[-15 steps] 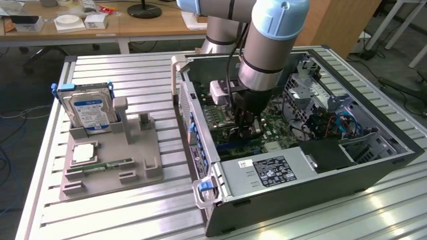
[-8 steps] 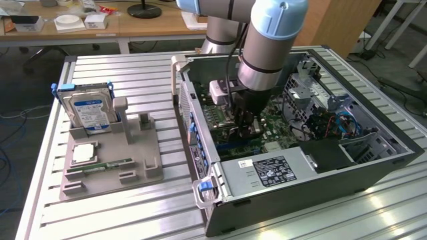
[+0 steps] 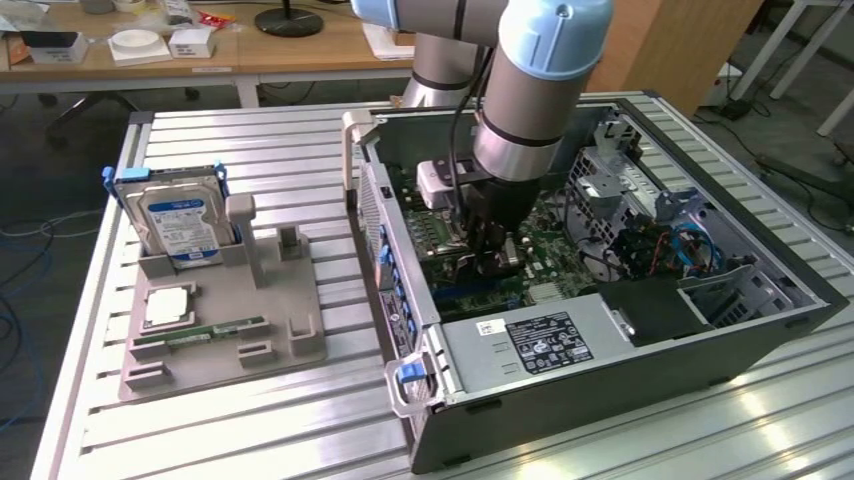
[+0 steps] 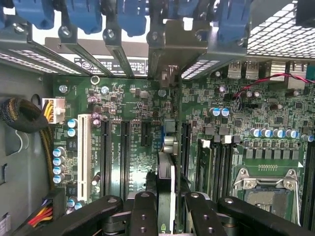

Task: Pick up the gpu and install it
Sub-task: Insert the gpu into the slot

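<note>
Hand (image 4: 166,209) grips gpu (image 4: 166,172); motherboard (image 4: 128,108) print unreadable.

Arm's claw (image 3: 491,262) low inside open computer case (image 3: 747,335), over motherboard (image 3: 561,262); hard drive (image 3: 184,222) upright on gray holder (image 3: 220,340)

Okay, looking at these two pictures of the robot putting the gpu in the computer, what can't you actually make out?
- Exterior view: the pincer and its load sit behind the arm's wrist, inside the computer case.
- Wrist view: the gpu appears edge-on between the fingers, its near end cut off by the picture's edge; its faces can't be read.
- Wrist view: whether the card's edge has entered a motherboard slot is hidden by the card itself.
</note>
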`<act>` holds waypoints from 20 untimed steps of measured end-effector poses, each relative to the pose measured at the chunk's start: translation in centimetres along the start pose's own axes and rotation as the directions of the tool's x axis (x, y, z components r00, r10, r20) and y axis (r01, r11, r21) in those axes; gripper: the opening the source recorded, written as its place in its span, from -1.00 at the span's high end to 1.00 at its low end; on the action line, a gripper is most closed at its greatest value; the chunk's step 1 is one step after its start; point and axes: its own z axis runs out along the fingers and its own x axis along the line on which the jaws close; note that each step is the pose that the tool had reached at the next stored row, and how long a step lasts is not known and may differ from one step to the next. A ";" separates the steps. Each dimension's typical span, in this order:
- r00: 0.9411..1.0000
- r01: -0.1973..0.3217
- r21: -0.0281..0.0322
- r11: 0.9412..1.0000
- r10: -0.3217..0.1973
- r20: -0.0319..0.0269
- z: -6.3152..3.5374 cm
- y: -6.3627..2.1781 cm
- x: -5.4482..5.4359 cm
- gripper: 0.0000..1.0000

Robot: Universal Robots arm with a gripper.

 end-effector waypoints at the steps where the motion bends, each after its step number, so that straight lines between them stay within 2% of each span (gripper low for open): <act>1: 1.000 0.000 0.000 1.000 0.000 0.000 0.02 0.01 0.0 0.47; 12: 1.000 0.000 -0.001 1.000 0.000 0.001 0.21 0.02 0.0 0.47; 15: 1.000 0.000 0.001 1.000 0.000 0.003 0.04 0.01 0.0 0.47; 19: 1.000 0.000 0.001 1.000 0.000 0.003 -0.23 0.00 0.0 0.47; 20: 1.000 0.001 0.001 1.000 -0.001 0.006 -0.27 -0.01 -0.1 0.47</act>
